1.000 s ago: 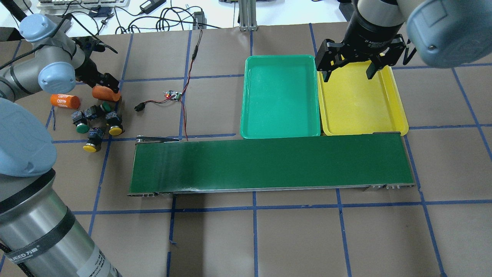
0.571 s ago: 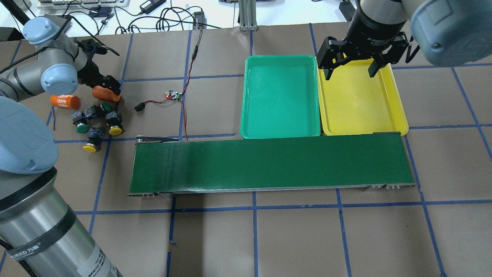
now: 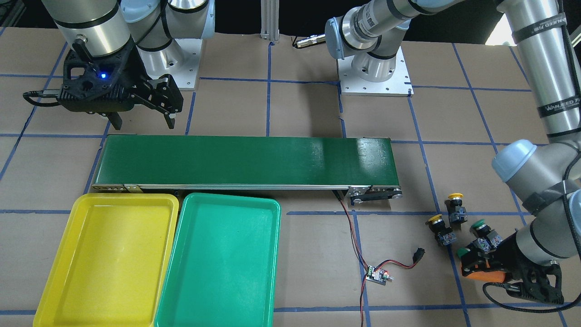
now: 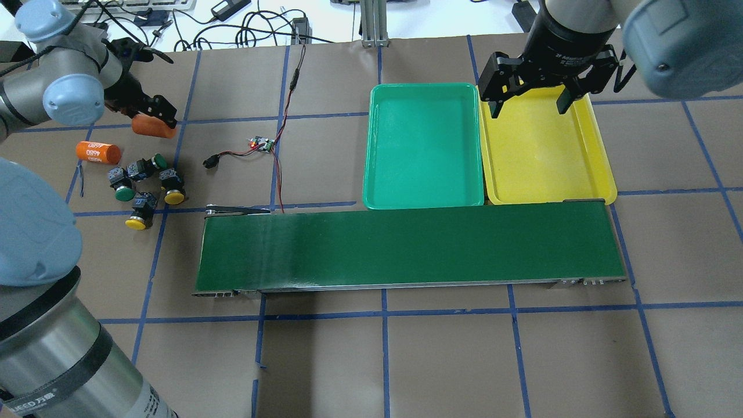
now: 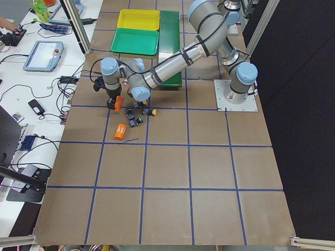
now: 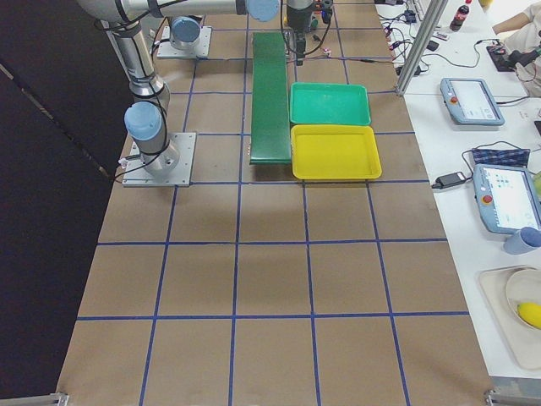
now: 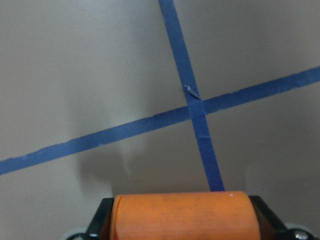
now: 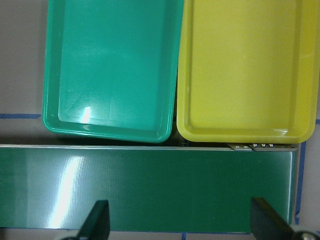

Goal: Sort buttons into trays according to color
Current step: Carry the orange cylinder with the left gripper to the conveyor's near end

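Several buttons lie in a loose cluster at the table's left: two green-capped ones [image 4: 123, 193] [image 4: 158, 159] and two yellow-capped ones [image 4: 173, 197] [image 4: 136, 223]. My left gripper [image 4: 155, 123] hangs just beyond them, shut on an orange cylinder [image 7: 182, 215], not on a button. The teal green tray [image 4: 424, 145] and the yellow tray [image 4: 540, 157] sit side by side past the belt, both with nothing in them. High over the trays, my right gripper [image 4: 528, 107] stands open with nothing between its fingers [image 8: 100, 220].
A long dark-green conveyor belt [image 4: 406, 249] runs across the middle, in front of both trays. A second orange cylinder marked 4680 [image 4: 98, 152] lies left of the buttons. A small circuit board [image 4: 261, 143] with red and black wires sits between buttons and trays.
My left gripper has lifted the orange cylinder. The right gripper has barely shifted.
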`<state>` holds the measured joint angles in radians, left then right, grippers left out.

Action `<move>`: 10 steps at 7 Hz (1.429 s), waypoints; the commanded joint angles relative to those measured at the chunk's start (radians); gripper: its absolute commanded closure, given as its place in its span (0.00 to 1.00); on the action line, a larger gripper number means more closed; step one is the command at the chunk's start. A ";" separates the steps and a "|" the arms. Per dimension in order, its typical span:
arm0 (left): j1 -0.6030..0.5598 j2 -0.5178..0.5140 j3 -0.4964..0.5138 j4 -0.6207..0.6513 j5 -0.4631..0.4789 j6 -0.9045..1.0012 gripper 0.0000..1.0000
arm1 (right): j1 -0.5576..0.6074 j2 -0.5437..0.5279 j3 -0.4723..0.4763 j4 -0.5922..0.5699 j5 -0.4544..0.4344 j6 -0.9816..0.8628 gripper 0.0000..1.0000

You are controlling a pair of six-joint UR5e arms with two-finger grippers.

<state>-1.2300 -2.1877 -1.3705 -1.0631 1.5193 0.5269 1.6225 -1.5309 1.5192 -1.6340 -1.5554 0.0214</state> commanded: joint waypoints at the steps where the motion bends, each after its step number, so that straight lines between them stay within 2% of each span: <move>1: -0.099 0.128 -0.028 -0.157 0.005 -0.193 1.00 | 0.000 0.000 -0.001 0.000 0.000 0.000 0.00; 2: -0.127 0.202 -0.104 -0.181 -0.001 -0.241 1.00 | -0.004 0.000 -0.001 0.000 -0.002 0.000 0.00; 5: -0.212 0.426 -0.431 -0.176 0.005 -0.378 1.00 | -0.004 0.000 0.001 0.002 -0.002 -0.001 0.00; 7: -0.217 0.500 -0.604 -0.161 0.002 -0.381 1.00 | -0.006 0.000 0.004 0.002 -0.002 -0.001 0.00; 8: -0.217 0.508 -0.657 -0.112 0.002 -0.380 1.00 | -0.006 0.000 0.009 0.000 0.000 -0.001 0.00; 9: -0.217 0.512 -0.679 -0.069 -0.001 -0.371 0.94 | -0.007 0.000 0.007 0.000 0.000 -0.001 0.00; 10: -0.220 0.519 -0.693 -0.071 -0.002 -0.378 0.46 | -0.006 -0.003 0.009 0.000 0.000 -0.001 0.00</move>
<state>-1.4472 -1.6779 -2.0353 -1.1524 1.5194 0.1515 1.6161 -1.5319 1.5265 -1.6335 -1.5556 0.0199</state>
